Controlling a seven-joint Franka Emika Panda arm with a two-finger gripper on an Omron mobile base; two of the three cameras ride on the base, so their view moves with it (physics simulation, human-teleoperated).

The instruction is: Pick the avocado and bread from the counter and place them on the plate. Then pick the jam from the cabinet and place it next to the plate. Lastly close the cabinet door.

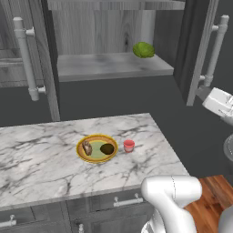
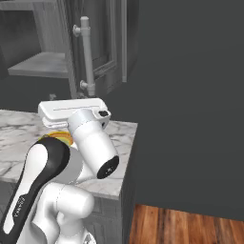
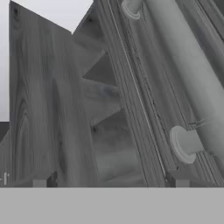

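The plate (image 1: 97, 158) sits on the white marble counter (image 1: 41, 164), with the bread (image 1: 86, 148) on its left half and the avocado (image 1: 107, 148) on its right half. Just right of the plate, the red jam (image 1: 129, 145) stands upright on the counter. The cabinet (image 1: 109, 66) above has both doors swung open. My gripper (image 3: 109, 181) is open and holds nothing. It faces the wood-grain panel of the right door (image 3: 65, 109), close to the door's silver bar handle (image 3: 192, 78). My white hand (image 1: 218, 102) hovers by the lower end of that handle (image 1: 214, 50).
A bright green round lump (image 1: 143, 49) lies on the cabinet shelf (image 1: 91, 68) at its right end. The left door with its handle (image 1: 25, 59) juts out on the left. The counter ends just right of the jam, with wooden floor (image 1: 214, 195) beyond.
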